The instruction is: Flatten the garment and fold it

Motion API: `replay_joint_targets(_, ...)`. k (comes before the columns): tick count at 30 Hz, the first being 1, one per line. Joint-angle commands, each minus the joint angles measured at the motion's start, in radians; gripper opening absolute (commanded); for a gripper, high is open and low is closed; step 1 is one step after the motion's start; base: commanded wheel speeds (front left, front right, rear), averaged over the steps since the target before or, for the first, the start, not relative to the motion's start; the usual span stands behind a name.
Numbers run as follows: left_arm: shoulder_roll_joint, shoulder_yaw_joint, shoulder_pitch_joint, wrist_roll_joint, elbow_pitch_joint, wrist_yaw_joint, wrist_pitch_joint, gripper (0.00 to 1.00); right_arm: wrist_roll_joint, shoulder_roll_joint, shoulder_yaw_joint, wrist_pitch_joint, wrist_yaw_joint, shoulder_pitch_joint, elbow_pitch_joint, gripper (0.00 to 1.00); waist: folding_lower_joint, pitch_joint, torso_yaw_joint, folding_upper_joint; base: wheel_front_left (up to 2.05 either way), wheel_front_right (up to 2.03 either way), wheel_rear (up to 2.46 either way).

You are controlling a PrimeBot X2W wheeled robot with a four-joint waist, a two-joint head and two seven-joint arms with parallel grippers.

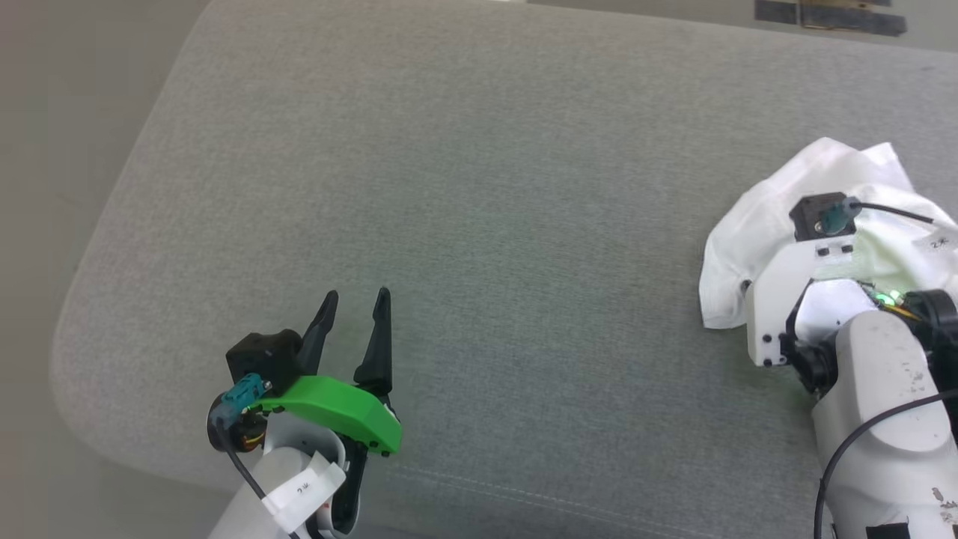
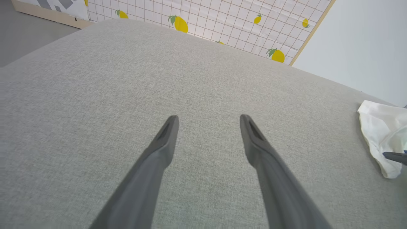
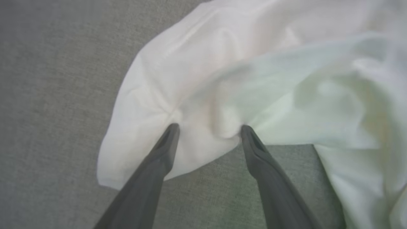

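The garment (image 1: pixel 756 217) lies crumpled in a white heap at the right edge of the grey cushion; it also shows at the far right in the left wrist view (image 2: pixel 378 127). My right gripper (image 3: pixel 208 130) is open, both fingertips pressing down into a rumpled edge of the garment (image 3: pixel 222 79), with a fold of cloth bunched between them. In the head view my right wrist covers those fingers. My left gripper (image 1: pixel 358 296) hovers open and empty over bare cushion at the lower left, far from the garment, with its fingers (image 2: pixel 168 133) spread wide.
The grey fabric cushion (image 1: pixel 479 187) spans the scene, with a rounded corner at the left (image 1: pixel 75 299) and floor beyond it. A lemon-print grid wall (image 2: pixel 222 22) stands behind the cushion's far edge. A seam runs along the near edge (image 1: pixel 524 494).
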Motion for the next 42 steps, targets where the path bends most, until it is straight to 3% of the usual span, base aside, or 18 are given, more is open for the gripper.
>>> replay_joint_targets(1, -0.003, 0.0, -0.013, -0.011, 0.003, -0.005, -0.006, 1.0, 0.003, 0.0, 0.002, -0.006, -0.001, -0.019, 0.024, 1.0, 0.0, 0.012, 0.018, 0.0, 0.0, 0.0, 0.0)
replay_joint_targets(2, -0.004, -0.001, -0.014, -0.011, 0.004, -0.005, -0.007, 1.0, 0.018, 0.0, 0.004, -0.009, -0.001, -0.022, 0.043, 1.0, 0.0, 0.013, 0.021, 0.0, 0.0, 0.0, 0.0)
replay_joint_targets(3, -0.005, -0.002, -0.015, -0.011, 0.005, -0.006, -0.008, 1.0, 0.035, 0.001, 0.013, -0.011, -0.001, -0.025, 0.058, 0.37, 0.0, 0.014, 0.024, 0.0, 0.0, 0.0, 0.0)
replay_joint_targets(4, -0.007, -0.003, -0.016, -0.011, 0.006, -0.006, -0.008, 1.0, 0.058, 0.002, 0.029, -0.021, -0.001, -0.031, 0.071, 0.0, 0.0, 0.016, 0.027, 0.0, 0.0, 0.0, 0.0)
replay_joint_targets(7, -0.01, -0.006, -0.02, -0.01, 0.01, -0.008, -0.01, 1.0, 0.152, 0.003, 0.099, -0.036, -0.001, -0.051, 0.09, 0.0, 0.0, 0.017, 0.033, 0.0, 0.0, 0.0, 0.0)
replay_joint_targets(16, -0.018, -0.017, -0.037, -0.009, 0.022, -0.015, -0.015, 1.0, 0.583, 0.003, 0.501, -0.228, -0.001, -0.252, 0.001, 0.0, 0.0, 0.029, 0.054, 0.0, 0.0, 0.0, 0.0)
replay_joint_targets(22, -0.017, -0.016, -0.039, -0.01, 0.03, -0.015, -0.018, 1.0, 0.703, 0.003, 0.599, -0.373, -0.001, -0.347, 0.053, 0.0, 0.0, 0.025, 0.066, 0.0, 0.0, 0.0, 0.0)
replay_joint_targets(23, -0.017, -0.016, -0.038, -0.01, 0.031, -0.016, -0.018, 1.0, 0.711, 0.003, 0.605, -0.371, -0.001, -0.349, 0.08, 0.24, 0.0, 0.022, 0.067, 0.0, 0.0, 0.0, 0.0)
replay_joint_targets(24, -0.016, -0.016, -0.036, -0.011, 0.033, -0.015, -0.019, 1.0, 0.718, 0.003, 0.615, -0.369, -0.001, -0.35, 0.105, 1.0, 0.0, 0.018, 0.066, 0.0, 0.0, 0.0, 0.0)
replay_joint_targets(26, -0.011, -0.01, -0.029, -0.013, 0.034, -0.011, -0.02, 1.0, 0.728, 0.003, 0.624, -0.374, -0.001, -0.349, 0.141, 1.0, 0.0, 0.008, 0.056, 0.0, 0.0, 0.0, 0.0)
replay_joint_targets(32, 0.001, -0.007, -0.008, -0.016, 0.033, -0.005, -0.019, 1.0, 0.752, 0.003, 0.53, -0.48, -0.001, -0.318, 0.18, 1.0, 0.0, -0.039, 0.014, 0.0, 0.0, 0.0, 0.0)
replay_joint_targets(37, 0.011, -0.006, 0.01, -0.02, 0.023, 0.001, -0.013, 1.0, 0.656, -0.029, 0.341, -0.598, -0.001, -0.241, 0.168, 1.0, 0.0, -0.085, -0.025, 0.0, 0.0, 0.0, 0.0)
replay_joint_targets(42, 0.019, -0.004, 0.031, -0.025, 0.01, 0.011, -0.005, 1.0, 0.576, -0.079, 0.128, -0.643, -0.001, -0.096, 0.088, 1.0, 0.0, -0.121, -0.06, 0.0, 0.0, 0.0, 0.0)
